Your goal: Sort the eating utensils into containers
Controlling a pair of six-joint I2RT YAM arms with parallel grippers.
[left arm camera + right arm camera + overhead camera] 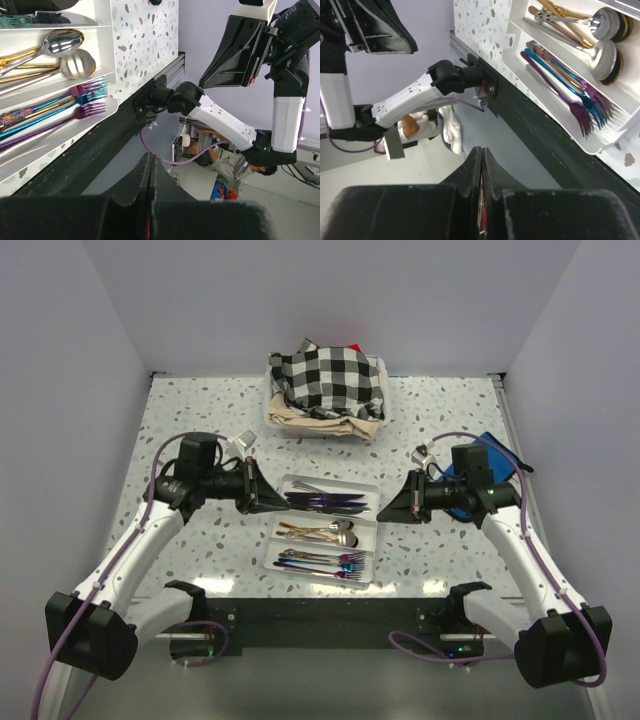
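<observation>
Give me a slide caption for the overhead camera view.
Left gripper and right gripper, both shut and empty, flank the white tray holding sorted cutlery in three compartments.

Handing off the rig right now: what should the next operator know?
Left gripper: jaws shut, empty, left of the white plastic three-section tray. Right gripper: jaws shut, empty, to its right.
Dark purple-blue knives lie in the far section, gold and silver spoons in the middle, rainbow and purple forks in the near one.
Done: all visible utensils sorted. Left: probably nothing; the white basket under beige and checked cloths hides its contents.
</observation>
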